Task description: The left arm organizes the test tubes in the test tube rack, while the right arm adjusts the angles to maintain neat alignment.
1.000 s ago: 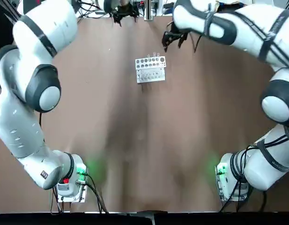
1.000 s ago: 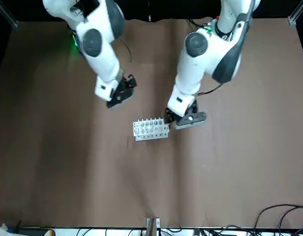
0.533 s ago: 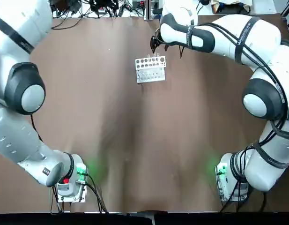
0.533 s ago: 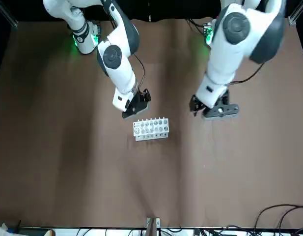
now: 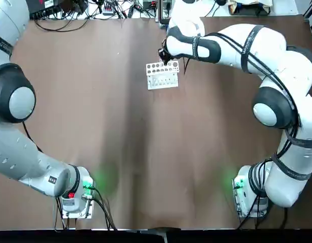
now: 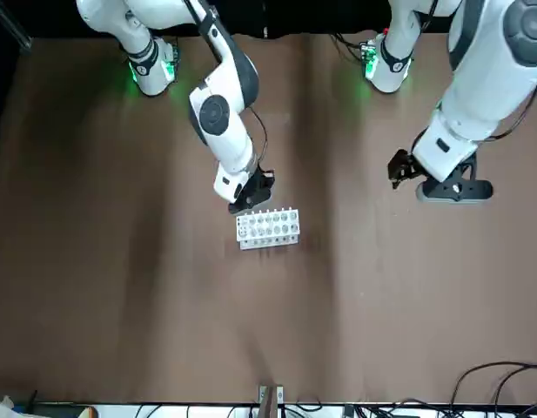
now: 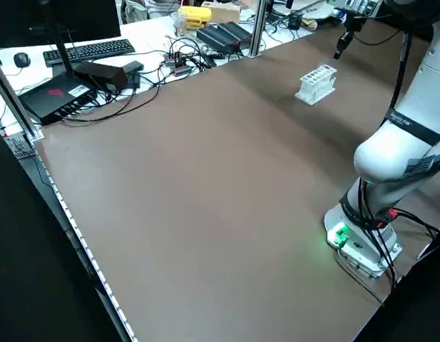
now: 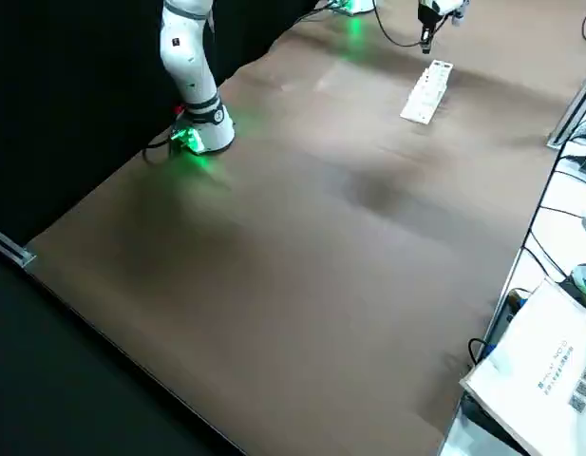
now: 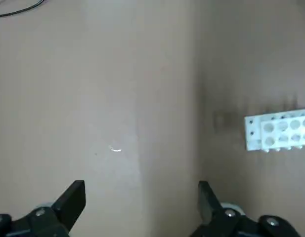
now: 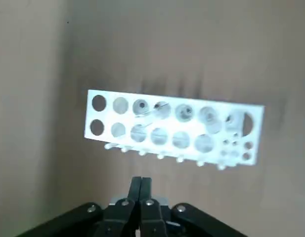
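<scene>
Front view shows my right end effector [image 6: 253, 193] pinched closed, empty, just behind the rack [image 6: 267, 228] mid-counter [image 6: 120, 287], ready to nudge tubes [image 10: 151, 112] straight, while my left end effector [image 9: 142, 195] hangs wide apart.

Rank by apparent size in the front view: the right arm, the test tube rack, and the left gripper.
1. right arm, by far the largest
2. left gripper
3. test tube rack. It looks close to the gripper in size, and the gripper hangs nearer the camera, so the order of these two is unsure.
</scene>
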